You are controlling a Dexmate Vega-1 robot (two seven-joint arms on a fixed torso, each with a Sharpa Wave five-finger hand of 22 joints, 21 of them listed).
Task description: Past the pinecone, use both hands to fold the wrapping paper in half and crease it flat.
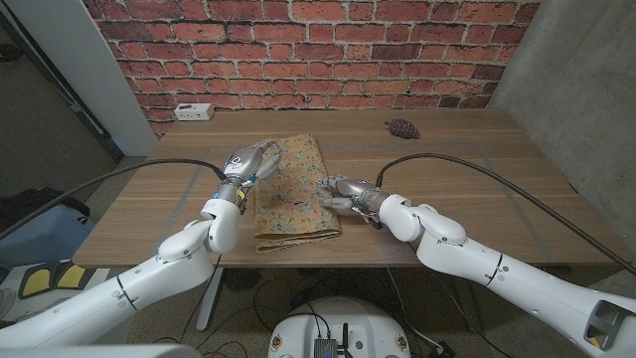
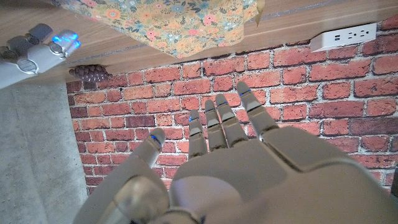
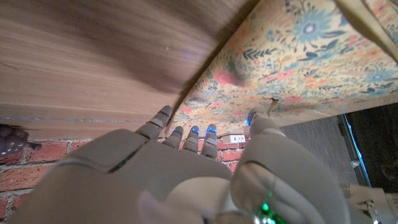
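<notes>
A white power strip [image 1: 192,111] lies at the far left of the wooden table [image 1: 477,189] against the brick wall [image 1: 318,50], and the pinecone [image 1: 402,128] sits at the far right, well apart from the floral wrapping paper [image 1: 291,194], which lies folded in the middle of the table. The left hand [image 1: 248,165] hovers over the paper's left edge with fingers spread and nothing in it. The right hand [image 1: 338,192] reaches in from the right, fingertips [image 3: 194,132] at the paper's right edge, thumb apart, holding nothing.
</notes>
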